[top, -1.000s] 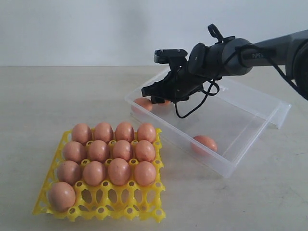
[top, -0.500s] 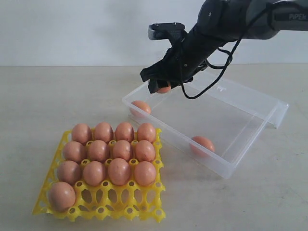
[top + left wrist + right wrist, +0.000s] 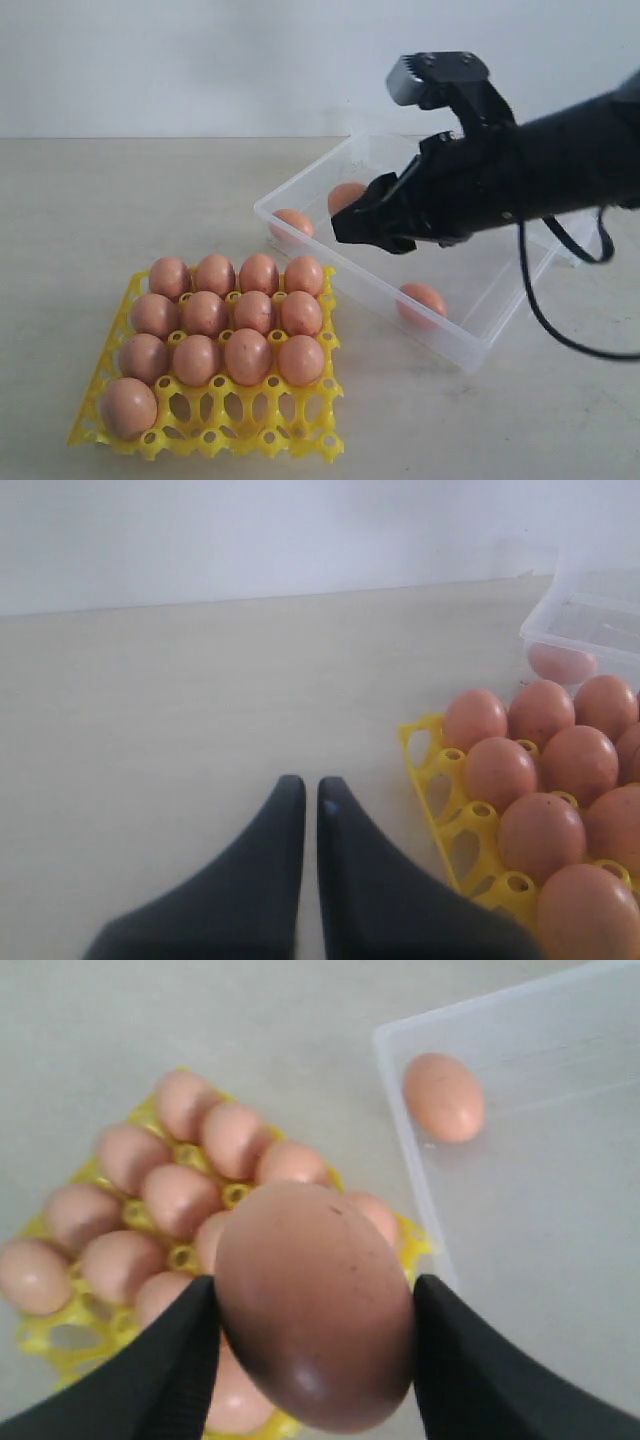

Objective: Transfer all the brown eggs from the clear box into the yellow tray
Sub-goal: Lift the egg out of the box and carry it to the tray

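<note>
Brown eggs (image 3: 246,356): you count 13 in yellow tray (image 3: 262,441), 2 in clear box (image 3: 352,286).
Right end effector (image 3: 313,1352): pinching 1 matte, speckled egg.
Left end effector (image 3: 311,792): pressed together.

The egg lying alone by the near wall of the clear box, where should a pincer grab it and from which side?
Probably from straight above: the clear box wall stands close beside the egg, blocking a sideways approach. Pinch across its narrower middle, since it lies on its side with rounded ends.

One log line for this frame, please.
phase: transfer | right gripper: shut on brown egg, over clear box | left gripper: shut, empty | yellow tray: thirteen eggs | box: two eggs inside
</note>
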Tool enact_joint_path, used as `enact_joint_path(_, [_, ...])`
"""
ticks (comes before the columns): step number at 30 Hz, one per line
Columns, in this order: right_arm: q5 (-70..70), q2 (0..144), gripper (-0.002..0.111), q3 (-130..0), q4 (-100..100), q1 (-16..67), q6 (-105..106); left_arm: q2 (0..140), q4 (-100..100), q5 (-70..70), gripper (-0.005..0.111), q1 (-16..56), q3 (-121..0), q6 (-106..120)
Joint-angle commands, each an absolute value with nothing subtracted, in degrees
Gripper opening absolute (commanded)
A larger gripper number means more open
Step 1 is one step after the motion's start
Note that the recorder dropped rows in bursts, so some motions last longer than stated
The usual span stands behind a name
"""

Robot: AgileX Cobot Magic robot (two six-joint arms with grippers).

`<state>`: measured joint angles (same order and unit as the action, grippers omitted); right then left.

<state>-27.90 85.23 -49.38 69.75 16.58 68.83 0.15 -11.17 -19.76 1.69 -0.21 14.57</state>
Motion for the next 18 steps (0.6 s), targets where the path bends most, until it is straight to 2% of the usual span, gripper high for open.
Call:
enact_joint_path(1, [-32.7, 74.4, 0.0, -37.3, 93.5, 16.6, 88.5, 0.0, -11.1, -19.5, 0.004, 1.9, 0.0, 14.6])
enact_joint_path(6, [-40.0, 67.1, 0.0, -28.1, 95.6, 16.6, 89.7, 0.0, -11.1, -19.5, 0.004, 1.9, 0.0, 14.6])
enact_joint_path(12, [-48.1, 65.1, 0.0, -22.7, 91.6, 16.6, 90.5, 0.0, -11.1, -19.5, 0.004, 1.9, 0.0, 14.6])
enact_joint_path(18, [-46.5, 65.1, 0.0, -21.4, 84.4, 16.6, 89.7, 0.0, -11.1, -19.5, 0.004, 1.9, 0.0, 14.6])
